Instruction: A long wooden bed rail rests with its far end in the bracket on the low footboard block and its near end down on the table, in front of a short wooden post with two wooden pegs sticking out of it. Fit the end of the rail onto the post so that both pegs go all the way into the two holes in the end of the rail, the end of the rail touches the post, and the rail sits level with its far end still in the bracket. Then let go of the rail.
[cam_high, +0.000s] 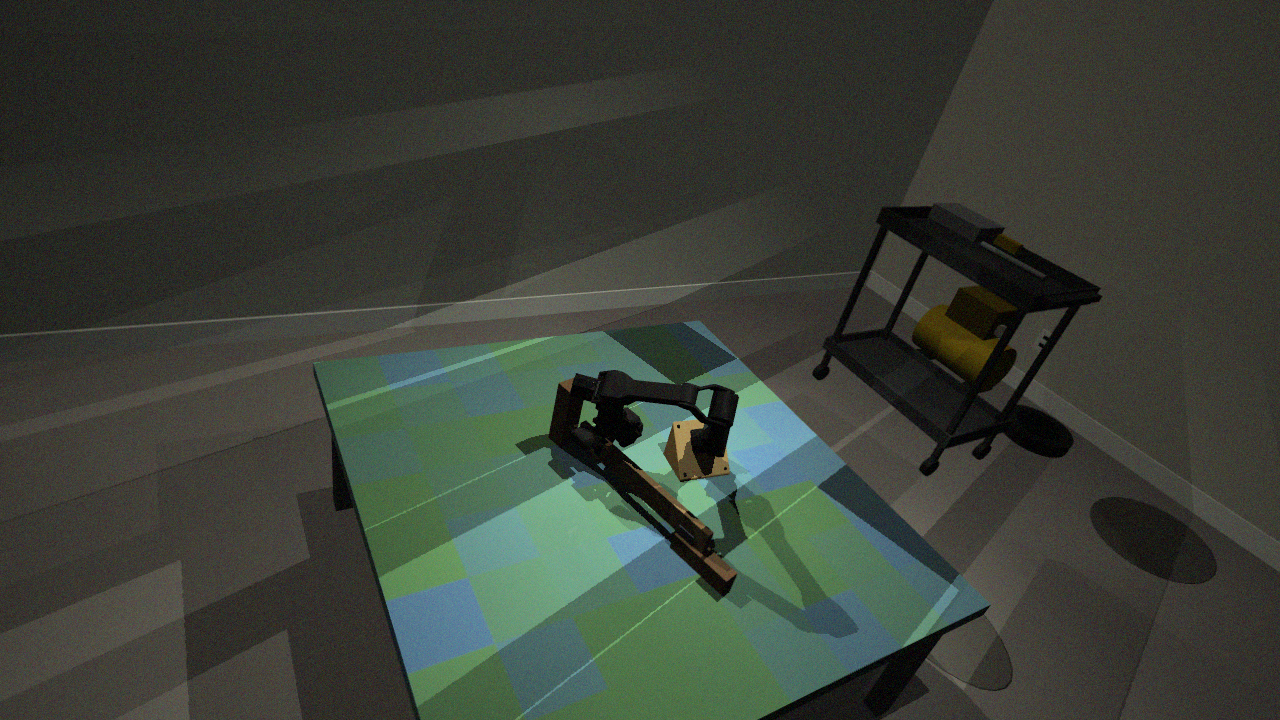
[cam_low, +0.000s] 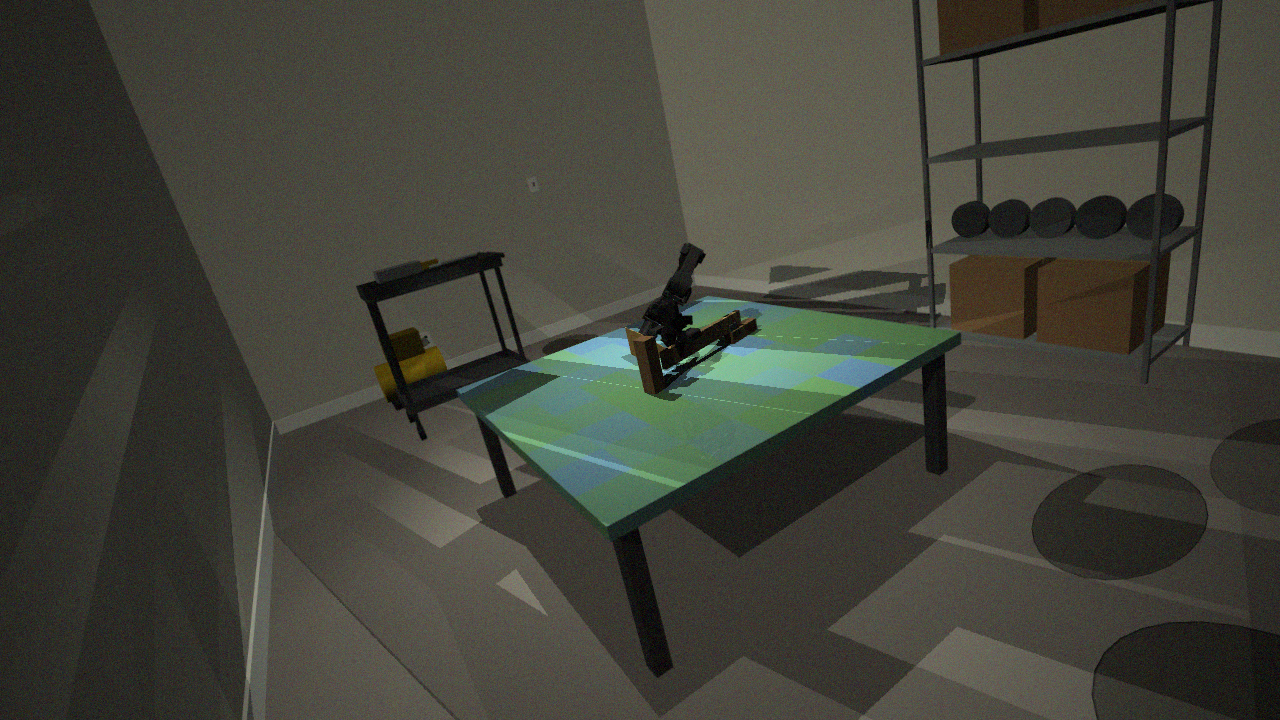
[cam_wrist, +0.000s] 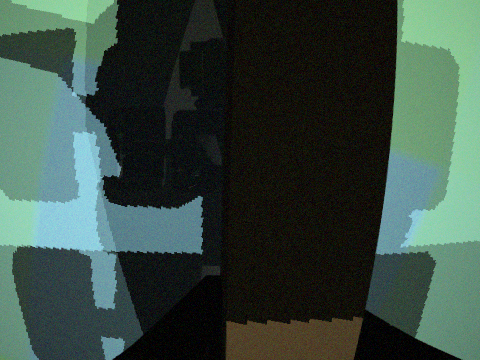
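The long wooden rail (cam_high: 651, 498) (cam_low: 709, 337) (cam_wrist: 303, 140) runs across the green and blue table (cam_high: 501, 617) (cam_low: 626, 447). Its far end sits at the low footboard block (cam_high: 718, 571) (cam_low: 744, 319). Its near end is lifted off the table, close to the short wooden post (cam_high: 563, 410) (cam_low: 646, 362). My gripper (cam_high: 593, 436) (cam_low: 667, 334) is shut on the rail near that end. The gripper hides the pegs and the rail's end holes, so I cannot tell whether they meet. In the wrist view the rail fills the middle, mostly in shadow.
The arm's base stands on an orange block (cam_high: 684, 449) right of the rail. A black cart (cam_high: 962, 331) (cam_low: 429, 331) with a yellow cylinder stands off the table. A metal shelf rack (cam_low: 1056, 179) holds boxes and rolls.
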